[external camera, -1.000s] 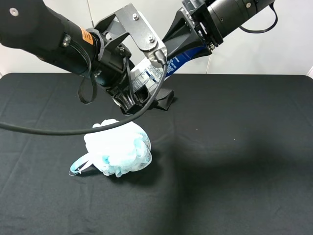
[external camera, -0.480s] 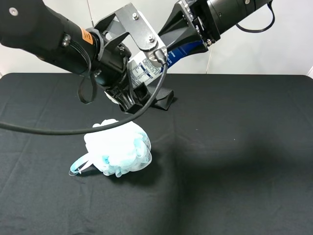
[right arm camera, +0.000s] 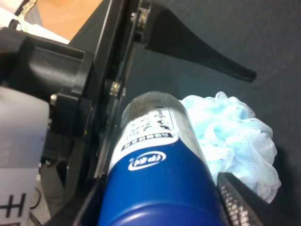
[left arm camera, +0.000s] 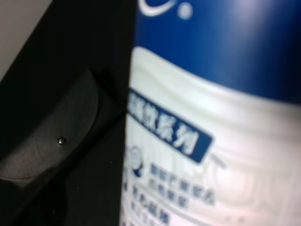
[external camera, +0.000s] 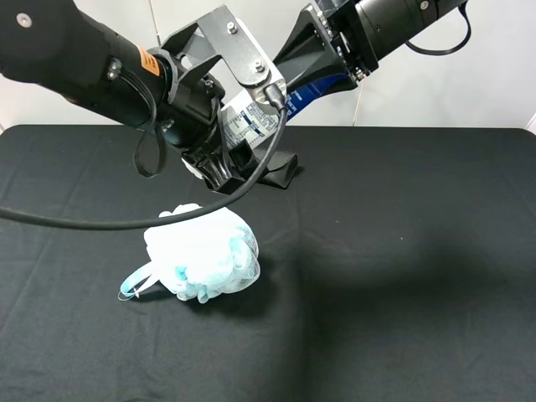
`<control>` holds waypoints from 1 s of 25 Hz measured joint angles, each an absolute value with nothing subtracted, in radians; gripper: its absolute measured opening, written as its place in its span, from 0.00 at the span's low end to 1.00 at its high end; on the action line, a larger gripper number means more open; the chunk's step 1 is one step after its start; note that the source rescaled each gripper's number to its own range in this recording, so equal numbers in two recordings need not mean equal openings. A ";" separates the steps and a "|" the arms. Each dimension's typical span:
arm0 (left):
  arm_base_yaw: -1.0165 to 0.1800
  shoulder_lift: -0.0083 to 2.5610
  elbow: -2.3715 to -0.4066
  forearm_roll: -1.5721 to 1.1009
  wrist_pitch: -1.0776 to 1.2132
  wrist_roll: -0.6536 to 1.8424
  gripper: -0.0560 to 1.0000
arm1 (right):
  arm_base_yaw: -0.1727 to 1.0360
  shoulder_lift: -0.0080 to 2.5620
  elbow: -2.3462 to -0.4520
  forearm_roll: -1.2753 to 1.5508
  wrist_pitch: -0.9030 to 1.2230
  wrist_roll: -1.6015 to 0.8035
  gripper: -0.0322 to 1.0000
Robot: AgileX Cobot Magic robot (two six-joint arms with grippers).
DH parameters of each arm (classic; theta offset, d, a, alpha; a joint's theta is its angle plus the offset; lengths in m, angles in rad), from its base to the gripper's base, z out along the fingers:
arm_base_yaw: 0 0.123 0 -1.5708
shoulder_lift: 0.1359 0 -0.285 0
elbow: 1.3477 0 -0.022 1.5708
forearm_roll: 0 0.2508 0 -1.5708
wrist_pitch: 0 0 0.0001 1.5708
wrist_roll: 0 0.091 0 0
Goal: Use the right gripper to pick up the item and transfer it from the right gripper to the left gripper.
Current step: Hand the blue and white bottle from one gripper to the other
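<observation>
Right gripper (external camera: 295, 74) clamps the spray can (external camera: 261, 122) up high, white end poking into the left gripper (external camera: 233, 166). Can't tell if that claw has closed. Sponge (external camera: 201, 251) lies on the table below.

Spray can (external camera: 251, 126), white with blue label, tilted in air. Right gripper (external camera: 293, 88) clamps blue end. White end within left gripper (external camera: 234, 167).

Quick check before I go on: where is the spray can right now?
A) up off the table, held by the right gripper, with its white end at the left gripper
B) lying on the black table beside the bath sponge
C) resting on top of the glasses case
A: the spray can is above the table, its blue end in the right gripper and its white end at the left gripper, clear of the bath sponge.
</observation>
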State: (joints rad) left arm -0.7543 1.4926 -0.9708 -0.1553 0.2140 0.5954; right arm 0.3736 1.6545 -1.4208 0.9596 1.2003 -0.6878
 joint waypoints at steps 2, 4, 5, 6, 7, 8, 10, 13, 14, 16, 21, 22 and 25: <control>-0.754 1.493 -0.971 -0.155 0.214 0.595 0.65 | 0.374 1.655 -1.421 0.960 1.189 -0.689 0.03; -0.754 1.493 -0.971 -0.155 0.214 0.595 0.64 | 0.374 1.655 -1.421 0.960 1.180 -0.689 0.03; -0.754 1.493 -0.971 -0.155 0.214 0.595 0.64 | 0.374 1.655 -1.421 0.960 1.177 -0.689 0.03; -0.754 1.493 -0.971 -0.155 0.214 0.595 0.63 | 0.374 1.655 -1.421 0.960 1.177 -0.689 0.03; -0.754 1.493 -0.971 -0.155 0.214 0.595 0.61 | 0.374 1.655 -1.421 0.960 1.177 -0.689 0.03; -0.754 1.493 -0.971 -0.155 0.214 0.595 0.53 | 0.374 1.655 -1.421 0.960 1.177 -0.689 0.03; -0.754 1.493 -0.971 -0.152 0.221 0.598 0.06 | 0.374 1.655 -1.421 0.962 1.173 -0.689 0.03; -0.757 1.493 -0.971 -0.148 0.230 0.616 0.07 | 0.374 1.655 -1.422 0.959 1.175 -0.690 0.03; -0.757 1.493 -0.971 -0.148 0.230 0.618 0.07 | 0.374 1.655 -1.422 0.957 1.175 -0.690 0.03; -0.757 1.493 -0.971 -0.148 0.230 0.619 0.07 | 0.374 1.655 -1.422 0.956 1.174 -0.690 0.03; -0.757 1.493 -0.971 -0.148 0.228 0.622 0.07 | 0.374 1.655 -1.422 0.953 1.173 -0.689 0.03; -0.757 1.493 -0.971 -0.148 0.228 0.622 0.07 | 0.374 1.655 -1.423 0.952 1.173 -0.689 0.03; -0.757 1.493 -0.971 -0.148 0.221 0.622 0.07 | 0.374 1.655 -1.431 0.946 1.173 -0.689 0.06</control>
